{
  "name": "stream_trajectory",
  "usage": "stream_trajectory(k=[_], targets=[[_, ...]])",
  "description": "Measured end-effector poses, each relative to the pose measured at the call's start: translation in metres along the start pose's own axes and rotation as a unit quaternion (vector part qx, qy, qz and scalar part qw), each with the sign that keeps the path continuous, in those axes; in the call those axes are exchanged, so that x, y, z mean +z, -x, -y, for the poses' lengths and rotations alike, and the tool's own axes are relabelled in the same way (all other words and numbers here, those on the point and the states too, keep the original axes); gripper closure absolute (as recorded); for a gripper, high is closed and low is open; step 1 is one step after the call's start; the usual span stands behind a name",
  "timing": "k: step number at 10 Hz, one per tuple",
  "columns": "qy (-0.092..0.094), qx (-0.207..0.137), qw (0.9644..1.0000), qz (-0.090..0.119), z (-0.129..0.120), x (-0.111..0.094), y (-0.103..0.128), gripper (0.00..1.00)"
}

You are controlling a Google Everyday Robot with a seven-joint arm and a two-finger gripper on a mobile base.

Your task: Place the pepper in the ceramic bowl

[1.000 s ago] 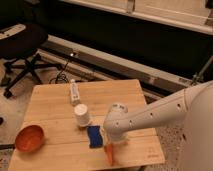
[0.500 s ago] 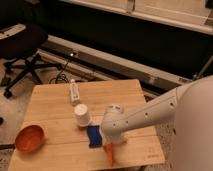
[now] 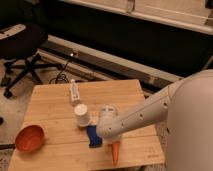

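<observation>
The pepper [image 3: 115, 151] is a slim orange tapered piece near the front edge of the wooden table [image 3: 55, 105], pointing toward the front. My gripper [image 3: 112, 141] is at the end of the white arm, right over the pepper's upper end, beside the blue sponge [image 3: 93, 136]. The arm's wrist hides the gripper. The ceramic bowl [image 3: 30, 138] is round, orange-brown and glossy, at the table's front left corner, far to the left of the gripper.
A white upturned cup [image 3: 81, 114] stands just left of the arm. A small white bottle [image 3: 75, 92] lies toward the back of the table. A black office chair [image 3: 20, 45] stands on the floor at the back left.
The arm's wrist has moved slightly left and down over the pepper's upper end. The pepper has turned and shifted slightly right. The sponge, cup and bowl stay where they were.
</observation>
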State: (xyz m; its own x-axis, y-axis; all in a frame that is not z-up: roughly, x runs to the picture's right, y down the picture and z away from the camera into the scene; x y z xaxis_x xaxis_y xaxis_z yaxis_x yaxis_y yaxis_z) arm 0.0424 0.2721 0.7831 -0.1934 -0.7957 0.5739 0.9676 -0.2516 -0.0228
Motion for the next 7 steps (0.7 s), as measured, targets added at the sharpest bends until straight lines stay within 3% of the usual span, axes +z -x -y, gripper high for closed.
stream_trajectory(k=[2,5,7], targets=[[0.019,0.004,0.9997,0.011,0.003,0.006,0.005,0.99],[0.034,0.010,0.9992,0.018,0.009,0.011,0.006,1.00],[0.034,0.018,0.9991,0.019,0.013,0.013,0.005,1.00]])
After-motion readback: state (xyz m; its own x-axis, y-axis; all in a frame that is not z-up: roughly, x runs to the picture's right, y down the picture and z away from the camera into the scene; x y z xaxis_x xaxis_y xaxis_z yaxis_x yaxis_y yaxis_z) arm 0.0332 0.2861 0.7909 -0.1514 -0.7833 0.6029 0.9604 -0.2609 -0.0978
